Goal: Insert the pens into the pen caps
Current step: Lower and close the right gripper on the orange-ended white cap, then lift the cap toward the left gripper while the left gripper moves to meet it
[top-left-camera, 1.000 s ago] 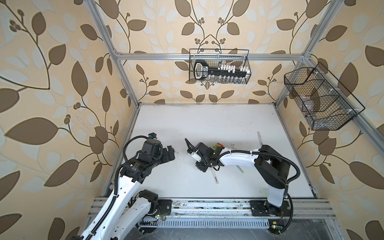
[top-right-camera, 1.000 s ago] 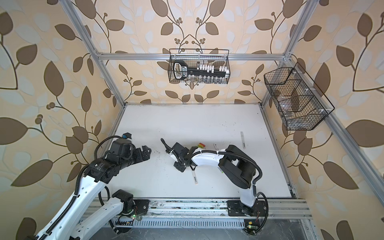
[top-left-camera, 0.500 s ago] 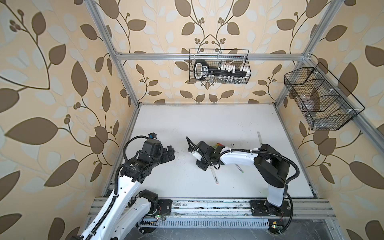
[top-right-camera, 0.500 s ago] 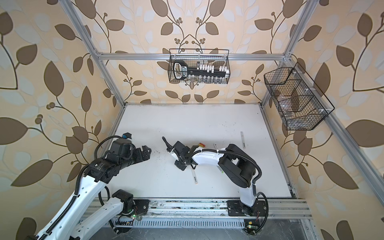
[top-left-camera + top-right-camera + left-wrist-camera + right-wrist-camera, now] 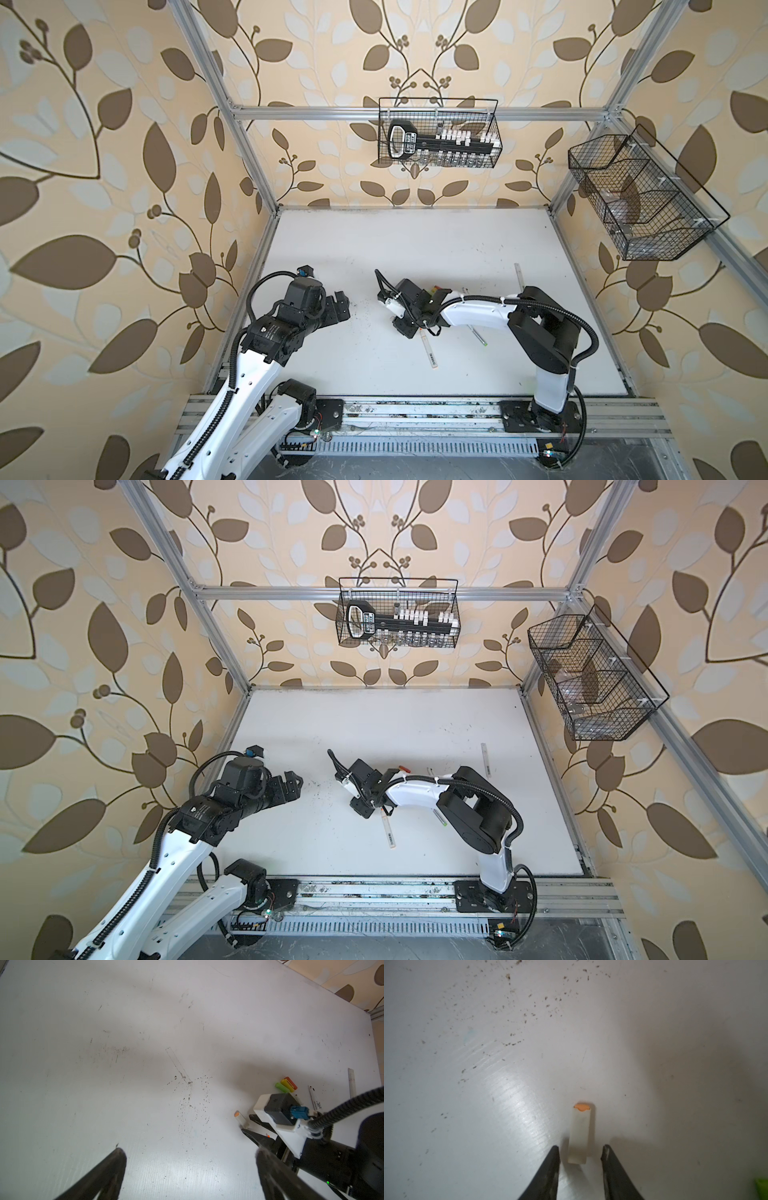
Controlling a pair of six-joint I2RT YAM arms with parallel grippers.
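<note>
A short pale grey pen cap (image 5: 580, 1134) with an orange end lies flat on the white table. It sits between the fingertips of my right gripper (image 5: 580, 1151), which is open, with a gap on each side of the cap. The same cap (image 5: 241, 1119) shows in the left wrist view. Lime green (image 5: 282, 1087), yellow (image 5: 286, 1084) and red (image 5: 291, 1082) caps lie side by side behind the right gripper (image 5: 395, 318). A pale grey marker (image 5: 430, 353) lies under the right wrist. My left gripper (image 5: 190, 1155) hangs wide open over bare table, holding nothing.
A second pale marker (image 5: 518, 276) lies near the right edge of the table. A thin white pen (image 5: 478, 336) pokes out from under the right forearm. Wire baskets hang on the back wall (image 5: 438, 133) and on the right wall (image 5: 640, 199). Dark specks dot the table's middle (image 5: 191, 1103).
The right gripper's jaws have parted a little around the pale cap and the wrist has shifted slightly. The left arm has not moved.
</note>
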